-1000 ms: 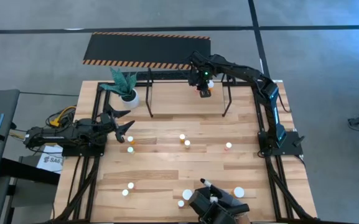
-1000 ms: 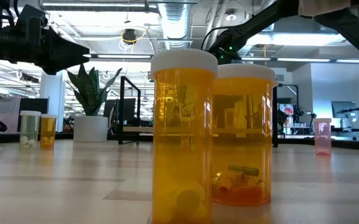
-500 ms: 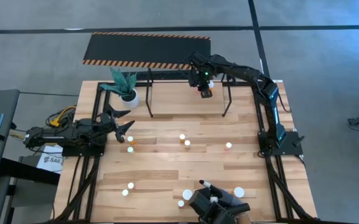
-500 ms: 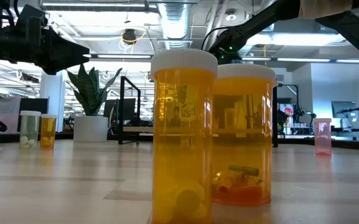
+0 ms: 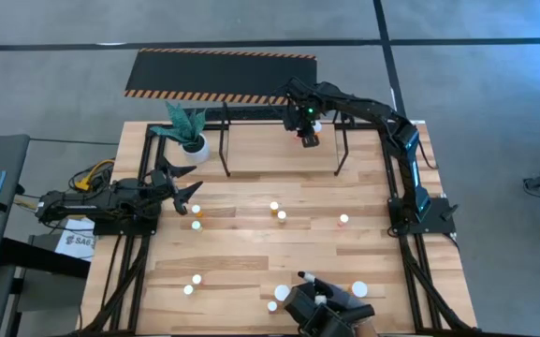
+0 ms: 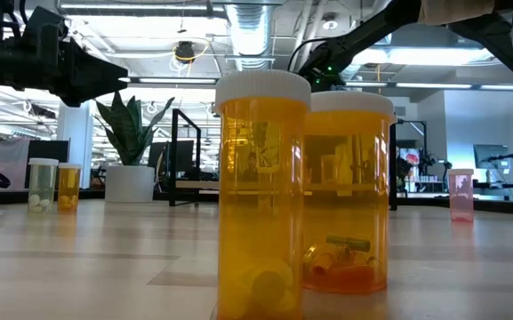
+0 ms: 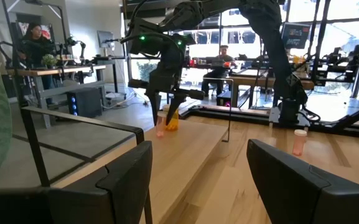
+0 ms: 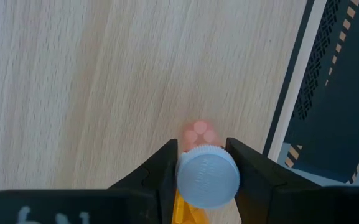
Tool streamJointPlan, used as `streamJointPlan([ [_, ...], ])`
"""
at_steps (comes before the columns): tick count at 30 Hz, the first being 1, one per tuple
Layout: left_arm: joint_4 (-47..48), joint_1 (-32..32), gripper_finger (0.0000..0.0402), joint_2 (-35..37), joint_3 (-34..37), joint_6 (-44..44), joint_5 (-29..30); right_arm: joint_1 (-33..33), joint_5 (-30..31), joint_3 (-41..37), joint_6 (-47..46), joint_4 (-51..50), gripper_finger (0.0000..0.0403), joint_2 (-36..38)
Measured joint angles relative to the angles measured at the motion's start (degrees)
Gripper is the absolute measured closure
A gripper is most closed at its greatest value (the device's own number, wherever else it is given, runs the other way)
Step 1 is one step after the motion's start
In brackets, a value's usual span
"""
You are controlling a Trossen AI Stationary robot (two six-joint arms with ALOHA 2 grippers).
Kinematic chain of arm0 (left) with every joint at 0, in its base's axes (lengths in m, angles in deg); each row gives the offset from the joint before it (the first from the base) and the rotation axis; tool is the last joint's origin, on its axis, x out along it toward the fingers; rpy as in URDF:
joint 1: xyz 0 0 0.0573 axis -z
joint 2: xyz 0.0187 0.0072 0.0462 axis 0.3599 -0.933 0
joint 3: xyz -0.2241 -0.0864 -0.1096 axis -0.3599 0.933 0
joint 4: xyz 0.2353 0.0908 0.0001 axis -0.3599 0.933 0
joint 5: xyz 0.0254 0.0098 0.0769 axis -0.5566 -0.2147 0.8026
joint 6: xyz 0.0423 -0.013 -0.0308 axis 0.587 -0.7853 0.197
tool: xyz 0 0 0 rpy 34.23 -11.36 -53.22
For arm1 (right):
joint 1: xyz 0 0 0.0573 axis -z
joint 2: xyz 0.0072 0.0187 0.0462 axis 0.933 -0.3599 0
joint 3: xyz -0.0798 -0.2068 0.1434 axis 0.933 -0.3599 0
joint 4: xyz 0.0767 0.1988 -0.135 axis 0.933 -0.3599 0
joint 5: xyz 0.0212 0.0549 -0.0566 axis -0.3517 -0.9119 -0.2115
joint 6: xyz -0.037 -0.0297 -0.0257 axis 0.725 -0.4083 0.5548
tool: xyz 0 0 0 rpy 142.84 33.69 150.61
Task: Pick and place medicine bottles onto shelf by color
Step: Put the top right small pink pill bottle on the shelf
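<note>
A: Where is our working pincer, and what is in it?

B: Our right gripper point(image 8: 207, 163) reaches over the shelf point(image 5: 284, 126) at the far edge of the table point(image 5: 251, 243). Its two fingers point(image 8: 157, 171) sit against either side of a white-capped bottle point(image 8: 208, 177) with an orange body, pointing straight down at the wood. Whether they are clamped firmly or just easing off, we cannot tell. Another pale bottle point(image 7: 160, 121) stands just beside it on the shelf.

A: What could go wrong here?

B: We judge the bottle is upright but barely set. If a finger drags on the cap as we lift, it could tip the bottle, knock its neighbour, or roll it toward the shelf's far edge near the striped mat point(image 5: 223, 73).

A: And the rest?

B: Our left gripper point(image 5: 187, 192) waits with fingers apart near the left side, close to the white plant pot point(image 5: 195, 145). Loose bottles lie well apart on the table: a few at the middle point(image 5: 277, 212), a reddish one point(image 5: 343, 221) toward the right, and more along the near edge point(image 5: 191, 284).
</note>
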Motion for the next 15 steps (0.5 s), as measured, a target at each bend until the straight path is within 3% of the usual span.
streamJointPlan([
  [15,0.0,0.0,0.0152,0.0,0.0,0.0,0.0,-0.1,-1.0,0.0,0.5,-0.1,0.0251,0.0],
])
